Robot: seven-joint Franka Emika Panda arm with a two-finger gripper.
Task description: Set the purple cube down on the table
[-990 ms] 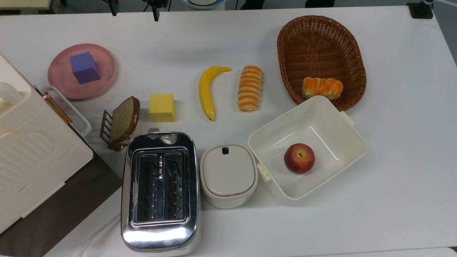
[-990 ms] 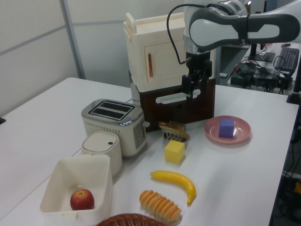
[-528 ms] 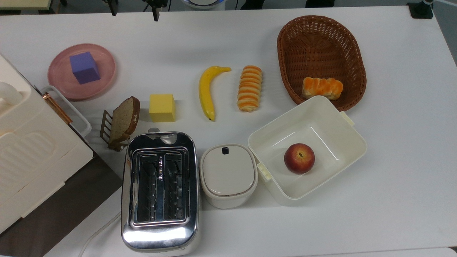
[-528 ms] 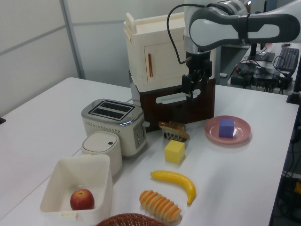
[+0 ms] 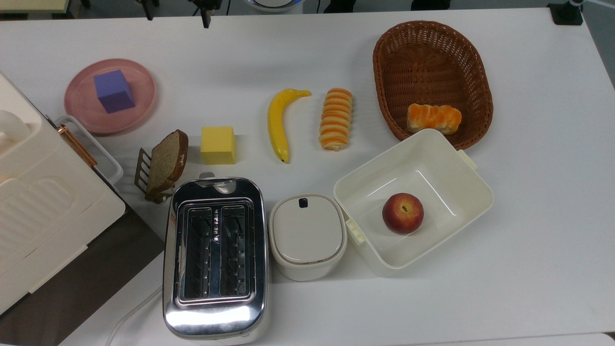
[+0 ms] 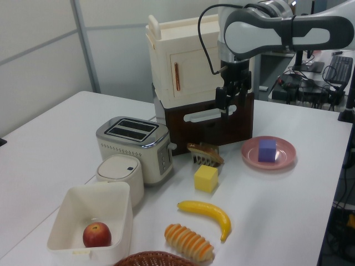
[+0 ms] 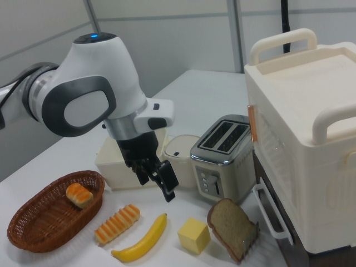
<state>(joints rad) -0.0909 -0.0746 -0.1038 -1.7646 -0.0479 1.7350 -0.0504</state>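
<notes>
The purple cube (image 5: 114,90) rests on a round pink plate (image 5: 141,103) near the top view's left, on the white table (image 5: 528,250). In the left view the cube (image 6: 267,150) sits on the same plate (image 6: 284,159) at the right. My gripper (image 6: 226,106) hangs open in the air, well above the table and to the left view's left of the plate, holding nothing. Its two fingertips peek in at the top view's upper edge, wide apart, with the gripper (image 5: 175,10) beyond the plate. In the right view the gripper (image 7: 158,186) appears high up, in front of the open box.
Between plate and basket (image 5: 475,77) lie a yellow cube (image 5: 218,144), a banana (image 5: 277,122) and a striped roll (image 5: 336,118). A bread slice in a rack (image 5: 163,166), a toaster (image 5: 215,254), a lidded pot (image 5: 307,235) and an open box holding an apple (image 5: 402,213) stand nearer. A cream cabinet (image 5: 33,202) fills the left.
The gripper has shifted slightly, toward the top view's upper edge and a little to the left view's right. The cube and everything else stay put.
</notes>
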